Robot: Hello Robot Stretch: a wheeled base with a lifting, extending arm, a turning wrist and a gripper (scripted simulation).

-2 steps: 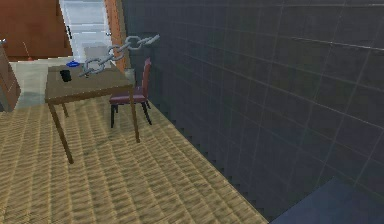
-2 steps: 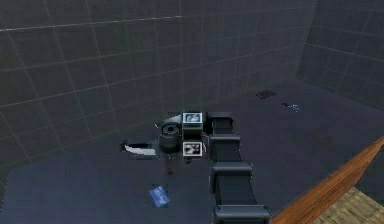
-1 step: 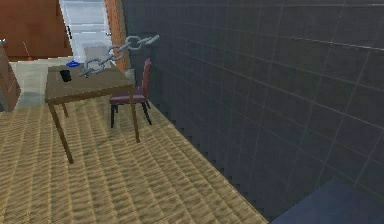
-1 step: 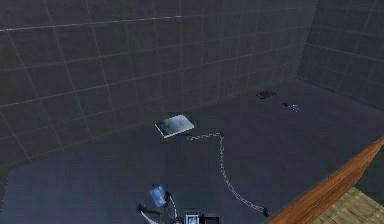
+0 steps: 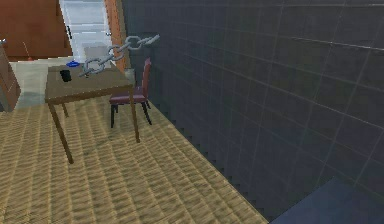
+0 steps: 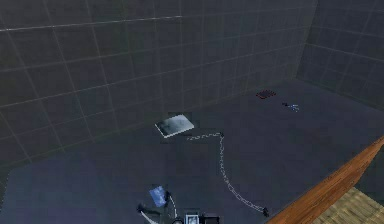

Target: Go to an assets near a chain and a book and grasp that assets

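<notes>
On a wide dark blue surface (image 6: 120, 160) lies a flat grey book (image 6: 175, 125). A thin chain (image 6: 225, 165) trails from beside it toward the arm side view's lower right. My gripper (image 6: 153, 209) shows at the bottom edge, left of its white marker squares (image 6: 190, 217). A small blue object (image 6: 157, 193) sits right at the fingers, and I cannot tell whether the gripper holds anything. In the forward view, a large grey chain (image 5: 125, 50) drapes over a wooden table (image 5: 85, 88).
A dark mug (image 5: 66, 75) stands on the wooden table, with a red-seated chair (image 5: 133, 95) beside it. A dark tiled wall (image 5: 260, 80) runs along the forward view's right. Two small dark items (image 6: 266, 95) lie far out on the blue surface. A wooden edge (image 6: 335, 190) borders it.
</notes>
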